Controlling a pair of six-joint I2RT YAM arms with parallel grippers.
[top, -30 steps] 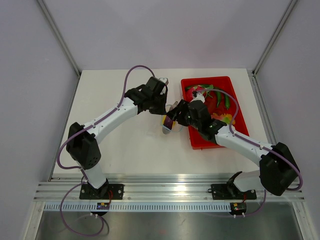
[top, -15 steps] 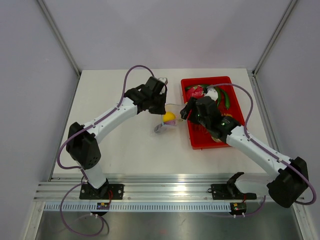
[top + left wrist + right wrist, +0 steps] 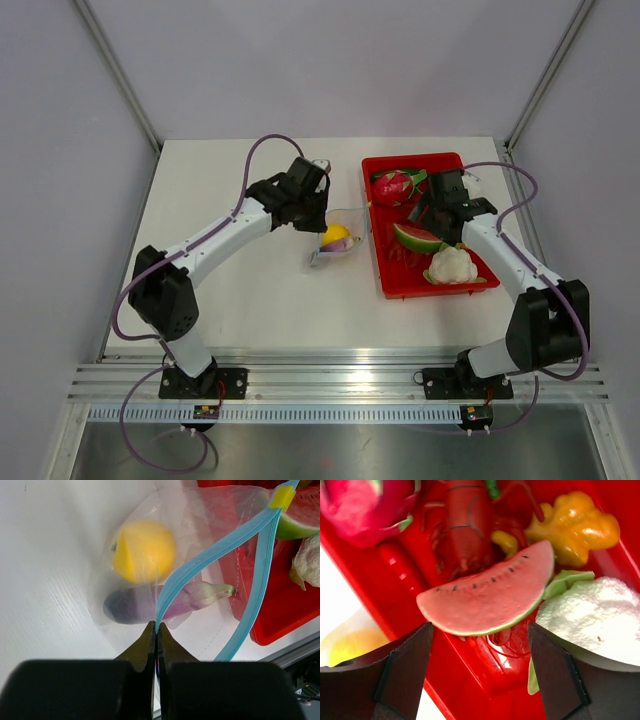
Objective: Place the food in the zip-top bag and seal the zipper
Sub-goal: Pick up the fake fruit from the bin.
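Your right claw [image 3: 480, 630] has swung from the bag [image 3: 200, 535] back over the tray [image 3: 440, 290], fingers apart above the wedge [image 3: 485, 600]. The left claw [image 3: 156, 630] is clamped on the zipper [image 3: 235, 537]. The bag lies just left of the tray, fruit [image 3: 145, 550] and eggplant [image 3: 135, 607] inside. The wedge looks light, rigid and slick, so grip it across its flat faces.
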